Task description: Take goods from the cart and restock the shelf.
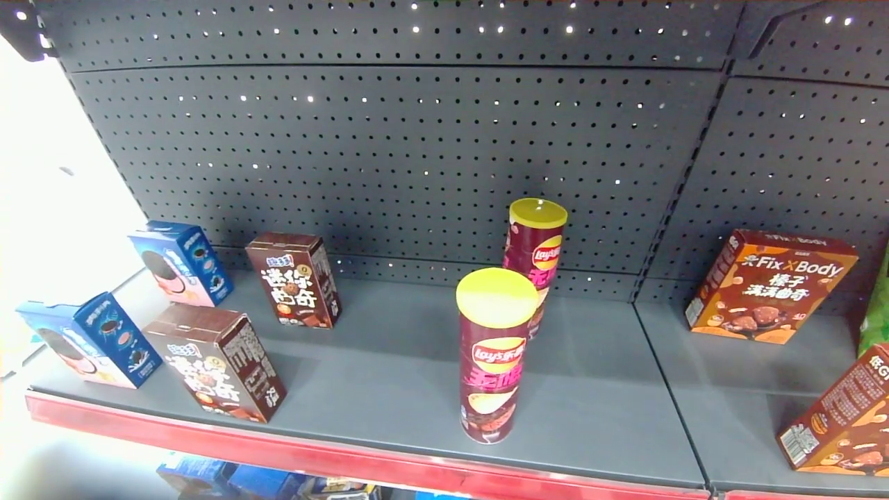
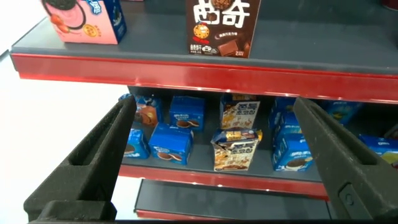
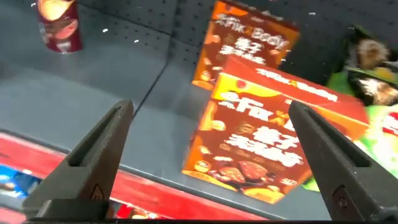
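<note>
The shelf (image 1: 389, 375) bears only two chip cans (image 1: 494, 354), boxes (image 1: 295, 280) toward its ends and green bags at the right, so restocking looks unfinished; the left gripper (image 2: 212, 107) and right gripper (image 3: 210, 109) gape wide, empty.

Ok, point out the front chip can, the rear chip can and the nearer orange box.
front chip can (image 1: 492, 361), head view, maroon side wall.
rear chip can (image 1: 538, 212), head view, yellow lid.
nearer orange box (image 3: 264, 144), right wrist view, printed front face.
</note>
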Controlling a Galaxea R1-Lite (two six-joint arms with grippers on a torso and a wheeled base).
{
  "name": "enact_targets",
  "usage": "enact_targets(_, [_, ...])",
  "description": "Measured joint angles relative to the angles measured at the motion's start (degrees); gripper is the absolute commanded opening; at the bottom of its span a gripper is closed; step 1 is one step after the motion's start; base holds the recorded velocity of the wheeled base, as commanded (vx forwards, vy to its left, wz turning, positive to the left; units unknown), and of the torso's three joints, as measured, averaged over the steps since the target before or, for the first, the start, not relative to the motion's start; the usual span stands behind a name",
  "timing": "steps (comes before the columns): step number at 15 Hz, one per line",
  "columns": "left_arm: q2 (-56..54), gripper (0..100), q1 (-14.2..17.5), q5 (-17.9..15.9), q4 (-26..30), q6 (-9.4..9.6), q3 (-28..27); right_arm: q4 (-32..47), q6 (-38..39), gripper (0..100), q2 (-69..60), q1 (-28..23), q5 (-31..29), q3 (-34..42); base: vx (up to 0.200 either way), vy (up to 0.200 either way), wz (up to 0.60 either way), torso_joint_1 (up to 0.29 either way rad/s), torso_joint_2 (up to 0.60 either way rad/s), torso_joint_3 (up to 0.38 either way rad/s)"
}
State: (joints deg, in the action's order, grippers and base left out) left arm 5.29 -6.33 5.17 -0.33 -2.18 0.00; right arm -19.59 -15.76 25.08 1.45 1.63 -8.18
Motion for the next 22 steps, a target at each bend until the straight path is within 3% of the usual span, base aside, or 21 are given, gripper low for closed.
enact_targets(8, [0.0, 100, 0.0, 0.0, 0.0, 0.0, 0.0, 0.2, 1.6, 100, -0.1, -0.2, 2.3, 0.2, 0.0, 0.0, -0.07, 0.0, 0.0, 0.0])
enact_targets(13, [0.0, 100, 0.0, 0.0, 0.0, 0.0, 0.0, 2.7, 13.8, 100, -4.4, 0.3, 9.2, 2.0, 0.0, 0.0, 0.0, 0.0, 0.0, 0.0])
enact_targets(16, [0.0, 100, 0.0, 0.0, 0.0, 0.0, 0.0, 2.9, 17.1, 100, -9.3, -1.8, 9.2, 5.7, 0.0, 0.0, 0.0, 0.0, 0.0, 0.0])
enact_targets(19, [0.0, 100, 0.0, 0.0, 0.0, 0.0, 0.0, 11.3, 18.6, 100, -15.6, -4.5, 8.5, 7.8, 0.0, 0.0, 0.0, 0.0, 0.0, 0.0])
enact_targets(22, [0.0, 100, 0.0, 0.0, 0.0, 0.0, 0.0, 13.7, 18.6, 100, -18.9, -4.0, 3.6, 8.0, 0.0, 0.0, 0.0, 0.0, 0.0, 0.0])
